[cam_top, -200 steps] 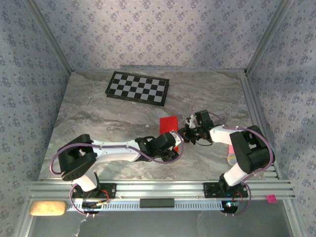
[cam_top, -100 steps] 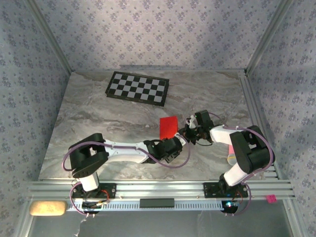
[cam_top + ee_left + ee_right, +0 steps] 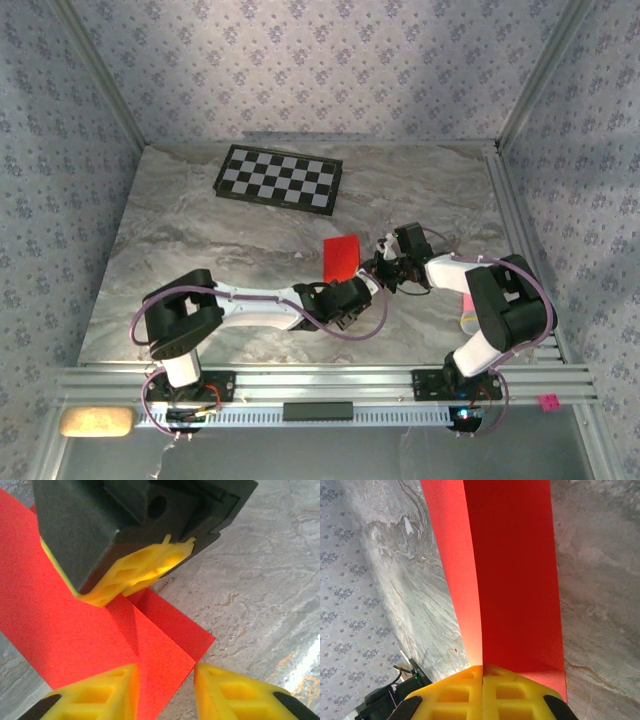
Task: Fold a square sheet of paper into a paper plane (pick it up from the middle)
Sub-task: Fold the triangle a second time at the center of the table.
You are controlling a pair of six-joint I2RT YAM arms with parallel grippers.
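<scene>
- square sheet of paper (image 3: 341,256): creased, on the near side of the checkerboard (image 3: 279,178), offset right (well apart)
- right gripper (image 3: 482,677): fingers pressed together, pinching the sheet's edge
- left gripper (image 3: 165,687): fingers spread, straddling the sheet's corner away from the checkerboard

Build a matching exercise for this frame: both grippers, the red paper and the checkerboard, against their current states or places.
1 left gripper
2 right gripper
3 square sheet of paper
4 checkerboard

A lying flat at the far side of the table
B shut on the paper's edge
C jaws apart at the paper's corner
D red, folded, mid-table

Pairs: 1-C, 2-B, 3-D, 4-A
</scene>
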